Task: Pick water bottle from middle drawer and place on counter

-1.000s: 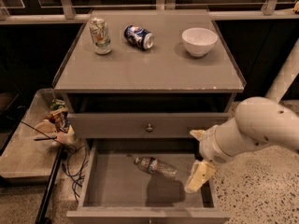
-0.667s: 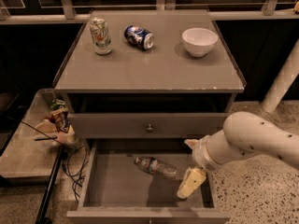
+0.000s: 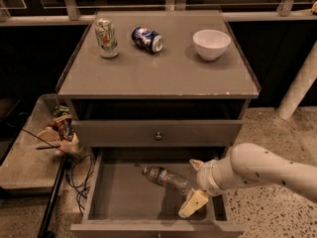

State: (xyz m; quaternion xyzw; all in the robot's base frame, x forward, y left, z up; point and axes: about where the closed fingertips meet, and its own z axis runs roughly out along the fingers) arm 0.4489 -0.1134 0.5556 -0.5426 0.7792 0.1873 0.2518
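Observation:
The water bottle (image 3: 166, 177) lies on its side on the floor of the open middle drawer (image 3: 124, 200), near the drawer's centre. My gripper (image 3: 194, 184) is inside the drawer at the bottle's right end. It is open, with one pale finger behind the bottle's end and one in front of it. I cannot tell whether the fingers touch the bottle. The white arm reaches in from the lower right. The counter (image 3: 158, 76) is the grey cabinet top above.
On the counter stand a pale green-and-white can (image 3: 106, 37), a dark blue can on its side (image 3: 147, 38) and a white bowl (image 3: 211, 43). A shut drawer front with a knob (image 3: 158, 133) sits above the open drawer. A low side table with clutter (image 3: 29, 162) and cables stands at left.
My arm and gripper have moved left and lower into the drawer, up to the right end of the bottle. The bottle has not moved.

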